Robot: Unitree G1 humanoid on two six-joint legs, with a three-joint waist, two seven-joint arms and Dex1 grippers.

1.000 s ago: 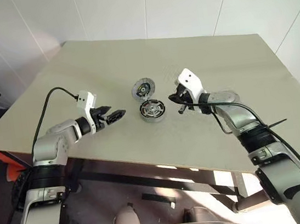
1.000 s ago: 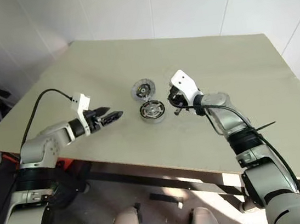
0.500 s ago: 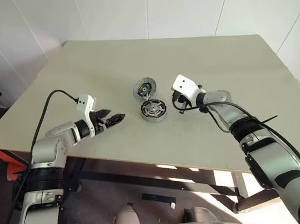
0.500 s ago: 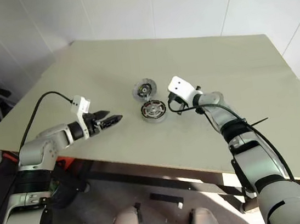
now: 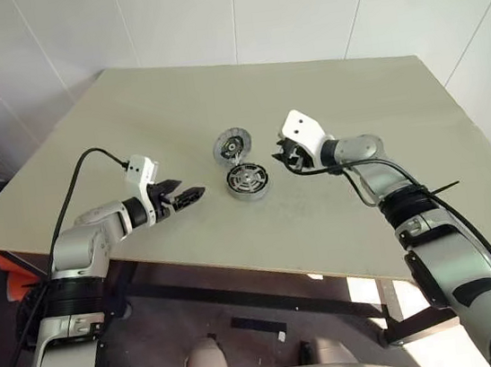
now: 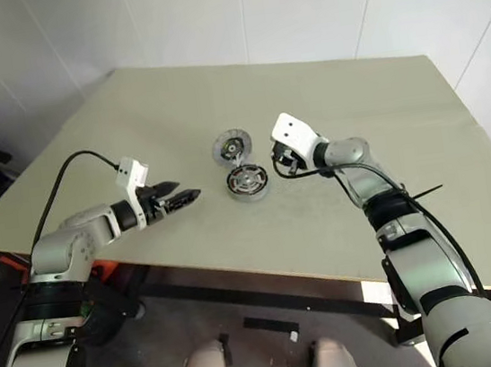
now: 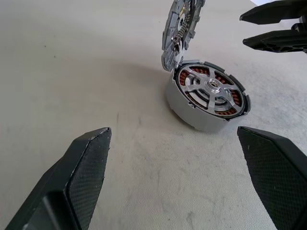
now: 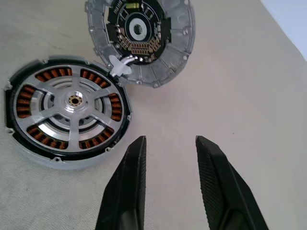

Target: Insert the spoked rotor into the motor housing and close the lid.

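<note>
While hinged open, copper-ringed motor housing (image 8: 64,117).

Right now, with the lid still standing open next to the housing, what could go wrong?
1. The lid leans propped against the motor housing; a nudge from the right gripper, open just beside it, might tip it the wrong way.
2. A silver spoked part already sits in the housing; if it is not fully seated, the lid may not close flush.
3. The left gripper is open, not steadying the housing, so it could slide.
</note>
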